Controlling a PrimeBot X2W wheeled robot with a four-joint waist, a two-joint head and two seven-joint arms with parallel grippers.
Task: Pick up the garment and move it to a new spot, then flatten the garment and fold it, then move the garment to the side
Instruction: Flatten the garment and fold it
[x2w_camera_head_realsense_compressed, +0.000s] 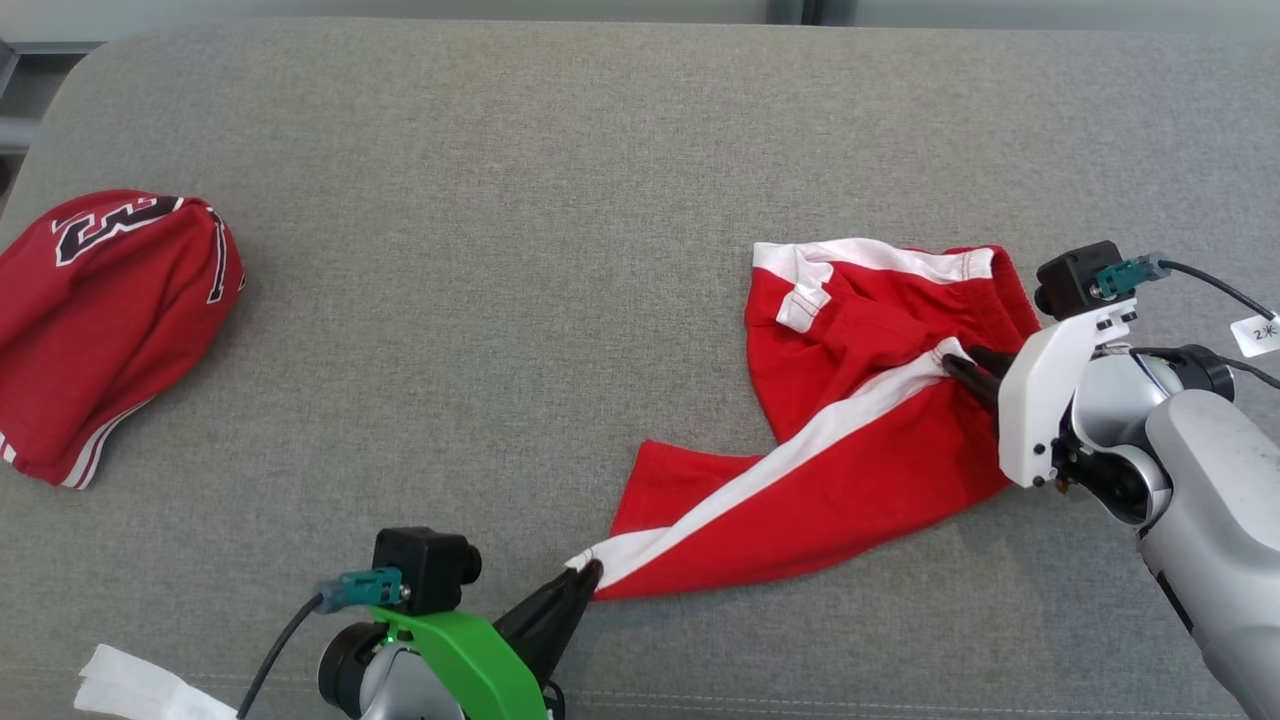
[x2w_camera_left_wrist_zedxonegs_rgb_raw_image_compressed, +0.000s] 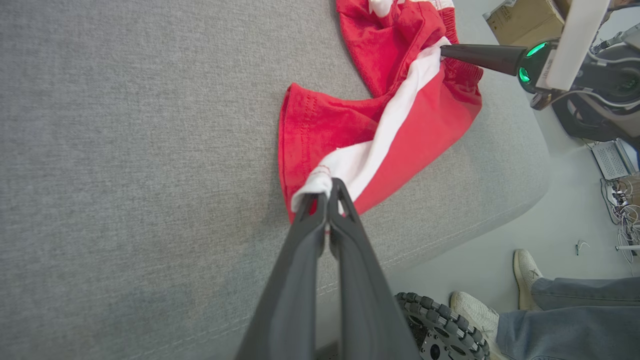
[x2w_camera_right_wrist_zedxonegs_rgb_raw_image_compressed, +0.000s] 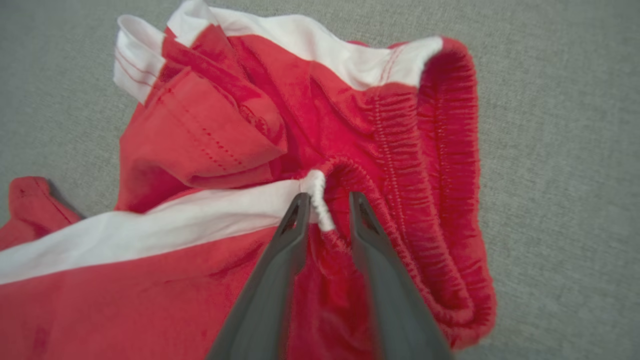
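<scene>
Garment: red shorts (x2w_camera_head_realsense_compressed: 850, 470) with a white side stripe, lying crumpled and half twisted on the right part of the grey padded surface (x2w_camera_head_realsense_compressed: 500, 200), with the waistband towards the right arm.
Left end effector (x2w_camera_head_realsense_compressed: 592, 572): pressed together, pinching the white hem corner at the leg end of the stripe. The left wrist view shows cloth bunched at its tips.
Right end effector (x2w_camera_right_wrist_zedxonegs_rgb_raw_image_compressed: 327, 200): fingers spread either side of the white end of the elastic waistband. One finger touches the cloth, and no firm pinch is visible.
Other cloth: a second red garment (x2w_camera_head_realsense_compressed: 110, 330) lies well apart at the far left.
Step in hand: probably getting a two-point hold along the stripe, so the shorts can be lifted, moved and pulled flat.
Next move calls for: the right fingers to pinch the waistband. Both arms would then rise together and draw apart along the stripe until the twist falls out.
Caution: only a thin edge of hem is held on the left, so a hard pull could slip it free.
</scene>
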